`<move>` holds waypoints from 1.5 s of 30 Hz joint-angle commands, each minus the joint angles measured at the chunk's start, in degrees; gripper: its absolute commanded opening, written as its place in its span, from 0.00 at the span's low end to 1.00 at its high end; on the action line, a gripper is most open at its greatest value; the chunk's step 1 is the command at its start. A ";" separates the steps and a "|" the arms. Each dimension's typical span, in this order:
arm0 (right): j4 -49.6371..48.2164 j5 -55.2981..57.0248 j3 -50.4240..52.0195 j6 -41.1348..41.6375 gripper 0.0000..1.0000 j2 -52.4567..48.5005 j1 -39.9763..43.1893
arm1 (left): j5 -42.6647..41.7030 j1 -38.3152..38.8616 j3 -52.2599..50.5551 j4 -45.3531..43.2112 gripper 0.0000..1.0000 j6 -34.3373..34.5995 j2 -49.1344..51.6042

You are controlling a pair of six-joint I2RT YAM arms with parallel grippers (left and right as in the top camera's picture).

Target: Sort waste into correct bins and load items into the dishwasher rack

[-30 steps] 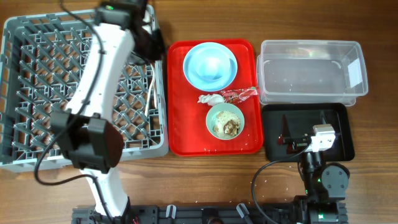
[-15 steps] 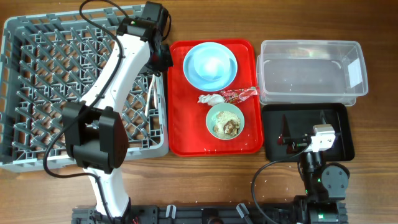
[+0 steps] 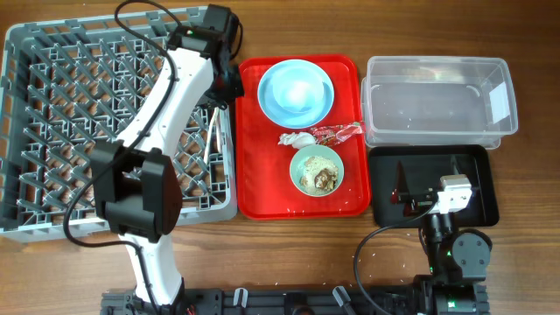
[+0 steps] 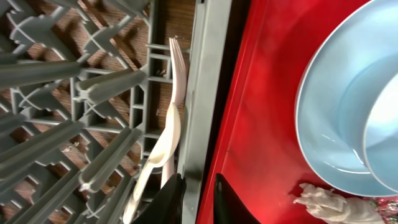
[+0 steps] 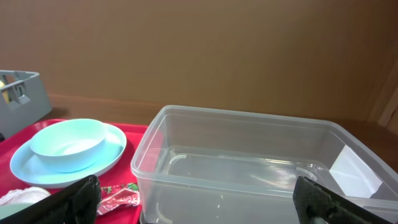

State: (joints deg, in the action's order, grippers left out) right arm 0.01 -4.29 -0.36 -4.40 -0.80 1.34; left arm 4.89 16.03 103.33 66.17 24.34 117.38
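Observation:
The grey dishwasher rack (image 3: pixel 52 131) fills the left. My left gripper (image 3: pixel 227 86) hangs at its right wall; in the left wrist view my left gripper (image 4: pixel 199 186) is open by a narrow gap, holding nothing, with the rack wall (image 4: pixel 208 74) seen between its fingers. A white fork and spoon (image 4: pixel 171 124) lie inside the rack. The pale blue bowl (image 3: pixel 297 87) sits on the blue plate (image 3: pixel 271 103). Tissue (image 3: pixel 296 138), red wrapper (image 3: pixel 339 132) and the mint-green bowl (image 3: pixel 317 170) with food scraps lie below. My right gripper (image 5: pixel 202 205) is open before the clear tub (image 5: pixel 249 168). No yellow cup shows.
The plate, bowls and waste all rest on a flat red tray (image 3: pixel 262 197) between the rack and the bins. The glossy black tray (image 3: pixel 472 166) lies under my right gripper (image 3: pixel 407 198), in front of the clear tub (image 3: pixel 437 96). Brown wooden tabletop surrounds everything.
The left arm came down, lowering its gripper at the rack's right wall; it has barely moved in the last half second. The right arm stayed still.

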 commanded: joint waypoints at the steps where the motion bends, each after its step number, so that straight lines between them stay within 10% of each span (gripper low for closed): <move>1: -0.15 -0.09 0.07 0.02 1.00 0.00 0.35 | 1.46 0.74 -0.37 -0.20 0.17 -0.09 2.10; 28: -0.15 -0.07 0.07 0.02 1.00 0.00 0.35 | 2.23 4.33 -0.37 6.84 0.07 -1.55 4.50; 35: -0.15 -0.09 0.07 0.02 1.00 0.00 0.35 | 3.13 5.01 -0.37 6.01 0.15 -1.57 4.50; 38: -0.15 -0.07 0.07 0.04 1.00 0.00 0.35 | 5.35 3.58 -0.37 6.08 0.44 -1.60 4.50; 45: -0.15 -0.07 0.07 0.02 1.00 0.00 0.35 | 6.36 -1.53 3.26 6.10 0.46 -1.36 -2.89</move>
State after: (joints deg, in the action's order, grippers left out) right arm 0.01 -4.29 -0.36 -4.40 -0.80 1.34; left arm 10.44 17.43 103.57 72.62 21.98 121.16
